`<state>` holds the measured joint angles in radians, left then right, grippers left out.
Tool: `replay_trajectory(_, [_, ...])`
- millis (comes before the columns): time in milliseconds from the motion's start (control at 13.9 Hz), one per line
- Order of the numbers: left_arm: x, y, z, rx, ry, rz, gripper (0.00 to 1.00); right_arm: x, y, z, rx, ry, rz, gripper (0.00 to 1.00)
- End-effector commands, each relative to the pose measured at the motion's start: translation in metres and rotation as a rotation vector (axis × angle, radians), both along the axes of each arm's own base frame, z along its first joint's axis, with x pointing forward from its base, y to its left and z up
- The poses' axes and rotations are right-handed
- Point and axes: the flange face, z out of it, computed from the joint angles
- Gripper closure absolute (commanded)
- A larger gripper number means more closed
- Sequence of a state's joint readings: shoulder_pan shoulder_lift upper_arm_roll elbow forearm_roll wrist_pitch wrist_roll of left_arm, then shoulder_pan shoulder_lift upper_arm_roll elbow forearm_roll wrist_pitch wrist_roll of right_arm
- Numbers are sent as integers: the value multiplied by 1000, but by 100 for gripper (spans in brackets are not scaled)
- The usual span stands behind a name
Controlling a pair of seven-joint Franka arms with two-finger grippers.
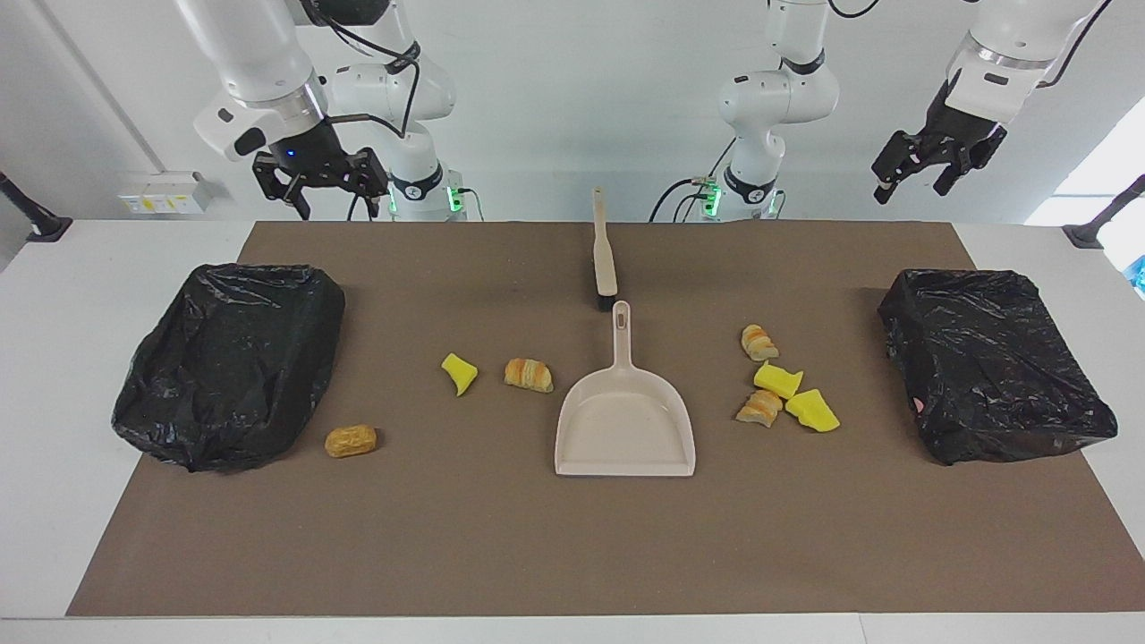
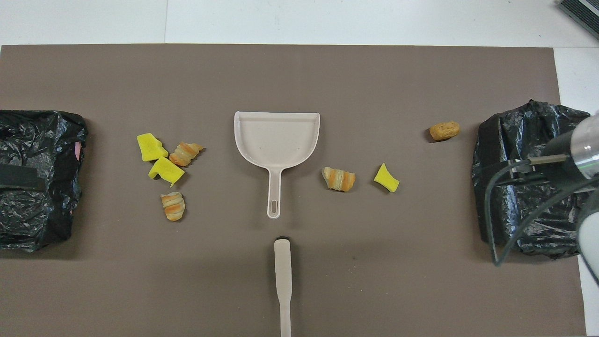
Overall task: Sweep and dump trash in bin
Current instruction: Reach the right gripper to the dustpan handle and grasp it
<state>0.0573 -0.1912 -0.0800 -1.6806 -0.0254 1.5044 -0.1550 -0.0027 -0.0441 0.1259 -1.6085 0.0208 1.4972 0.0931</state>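
Clock for this post: dustpan (image 2: 277,140) at the centre, 12 pointing away from the robots. Nothing is swept yet.

The brush (image 2: 282,276) lies at 6, handle toward the robots, in line with the dustpan's handle. I'd guess that's so each arm can grab one tool.

The trash is split. Two sponges (image 2: 150,147) (image 2: 166,170) and two pastry bits (image 2: 186,153) (image 2: 173,206) are bunched around 8 to 9. Another pastry (image 2: 338,179) and sponge (image 2: 386,178) sit at 4, and the bun (image 2: 444,130) is out at 3, just beside that end's bin (image 2: 519,173). The other bin (image 2: 37,178) is at 9.

The right gripper (image 1: 329,199) hangs over the bin at the 3 end, jaws spread and holding nothing. Probably heading for some trash. The left gripper (image 1: 911,186) waits high at the 9 end, jaws also released.
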Motion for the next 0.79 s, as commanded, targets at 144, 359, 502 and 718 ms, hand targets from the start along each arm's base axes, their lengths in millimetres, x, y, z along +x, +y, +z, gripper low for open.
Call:
replay_trajectory(144, [1, 2, 4, -6, 3, 2, 0, 34, 61, -52, 36, 2, -43, 0])
replay_trajectory(359, [1, 2, 4, -6, 3, 2, 0, 56, 106, -95, 45, 20, -62, 0])
replay_trajectory(502, [1, 2, 4, -6, 3, 2, 0, 63, 139, -117, 53, -2, -97, 0])
replay_trajectory(718, [1, 2, 4, -6, 3, 2, 0, 65, 181, -140, 67, -25, -156, 0])
